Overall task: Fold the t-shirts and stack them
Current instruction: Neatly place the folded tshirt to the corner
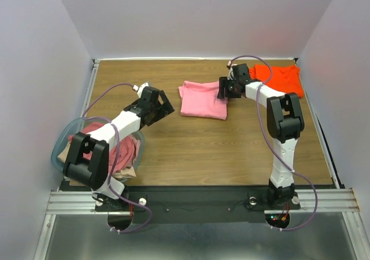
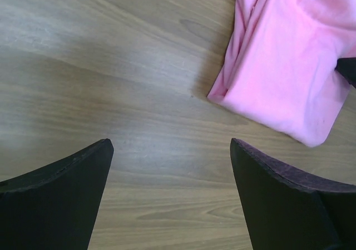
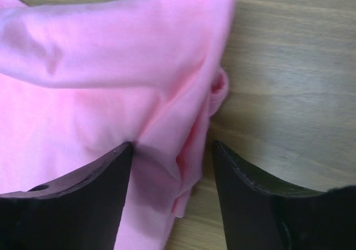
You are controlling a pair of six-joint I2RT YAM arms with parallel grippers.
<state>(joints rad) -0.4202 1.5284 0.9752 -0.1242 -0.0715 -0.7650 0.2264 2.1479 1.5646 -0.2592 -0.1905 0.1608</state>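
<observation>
A light pink t-shirt (image 1: 202,100), folded into a soft, rumpled rectangle, is lying mid-way across the desk (image 1: 191,156), the right end effector (image 3: 172,147) straddling its right edge with jaws apart, the left end effector (image 2: 169,144) hovering wide open nearby.

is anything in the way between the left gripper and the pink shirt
Nothing visible does. Only bare table lies between the open left gripper and the nearest corner of the pink shirt.

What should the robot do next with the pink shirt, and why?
Probably pinch the right jaws shut: they stand open astride the right edge of the pink shirt, one on cloth, one on wood. Then it could go onto the folded orange shirt.
</observation>
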